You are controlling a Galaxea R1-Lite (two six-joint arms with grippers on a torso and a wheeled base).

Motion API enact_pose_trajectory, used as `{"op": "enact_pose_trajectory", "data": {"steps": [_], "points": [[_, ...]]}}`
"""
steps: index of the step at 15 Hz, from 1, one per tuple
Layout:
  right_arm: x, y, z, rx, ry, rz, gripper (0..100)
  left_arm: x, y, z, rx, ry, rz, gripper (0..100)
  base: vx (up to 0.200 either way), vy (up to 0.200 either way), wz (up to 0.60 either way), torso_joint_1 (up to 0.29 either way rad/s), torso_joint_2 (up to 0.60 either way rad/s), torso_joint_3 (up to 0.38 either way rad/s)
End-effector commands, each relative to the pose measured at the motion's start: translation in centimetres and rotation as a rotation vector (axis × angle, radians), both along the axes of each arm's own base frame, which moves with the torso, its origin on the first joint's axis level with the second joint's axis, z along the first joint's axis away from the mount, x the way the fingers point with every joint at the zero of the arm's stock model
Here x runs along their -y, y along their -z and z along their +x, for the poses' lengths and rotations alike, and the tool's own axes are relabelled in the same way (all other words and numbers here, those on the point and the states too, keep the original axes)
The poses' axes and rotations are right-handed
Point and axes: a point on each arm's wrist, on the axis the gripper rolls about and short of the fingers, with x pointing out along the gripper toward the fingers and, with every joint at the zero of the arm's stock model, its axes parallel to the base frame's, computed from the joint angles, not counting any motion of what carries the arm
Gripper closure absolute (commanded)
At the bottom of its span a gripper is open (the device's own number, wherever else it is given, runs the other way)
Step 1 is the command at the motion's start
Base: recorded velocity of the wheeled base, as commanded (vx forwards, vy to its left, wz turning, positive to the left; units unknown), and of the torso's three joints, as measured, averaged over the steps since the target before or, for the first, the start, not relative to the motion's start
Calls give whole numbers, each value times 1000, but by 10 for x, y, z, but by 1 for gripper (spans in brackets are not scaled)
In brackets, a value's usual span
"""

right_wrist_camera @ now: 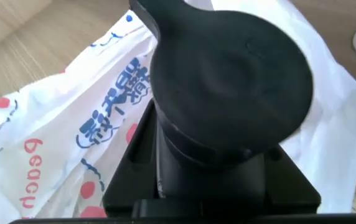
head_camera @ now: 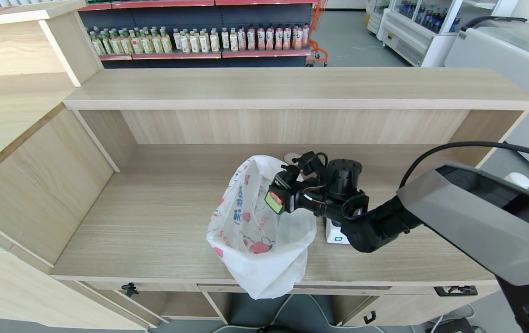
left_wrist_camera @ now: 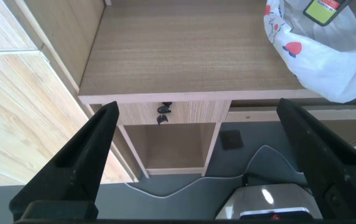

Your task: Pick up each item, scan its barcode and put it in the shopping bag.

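Observation:
A white plastic shopping bag [head_camera: 259,236] with red and blue prints stands open near the counter's front edge, its bottom hanging a little over the edge. My right gripper [head_camera: 279,196] is above the bag's mouth, shut on a dark item with a green and red label [head_camera: 273,201]. In the right wrist view that item [right_wrist_camera: 228,81] is a black rounded body in front of the bag [right_wrist_camera: 72,137]. My left gripper [left_wrist_camera: 200,155] is held up in front of the counter, open, with nothing between its fingers [left_wrist_camera: 84,162]. The bag [left_wrist_camera: 327,56] and the item's label [left_wrist_camera: 323,9] lie far off from it.
A small white scanner box [head_camera: 337,232] stands on the wooden counter [head_camera: 153,222] right of the bag, partly behind my right arm. A round white disc [head_camera: 292,158] lies behind the bag. A raised ledge [head_camera: 292,85] and a side wall [head_camera: 38,185] bound the counter.

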Motion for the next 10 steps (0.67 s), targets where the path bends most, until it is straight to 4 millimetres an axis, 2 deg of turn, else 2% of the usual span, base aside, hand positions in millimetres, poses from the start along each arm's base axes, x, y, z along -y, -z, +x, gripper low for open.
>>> {"op": "enact_pose_trajectory", "data": {"steps": [1,10], "points": [[-2,10,3,-5,-1,-25,100,0,0,0,1,0,0,0,0,0,0,0,0,0],[-6,17,12,40,-11,-122,100,0,0,0,1,0,0,0,0,0,0,0,0,0]]}}
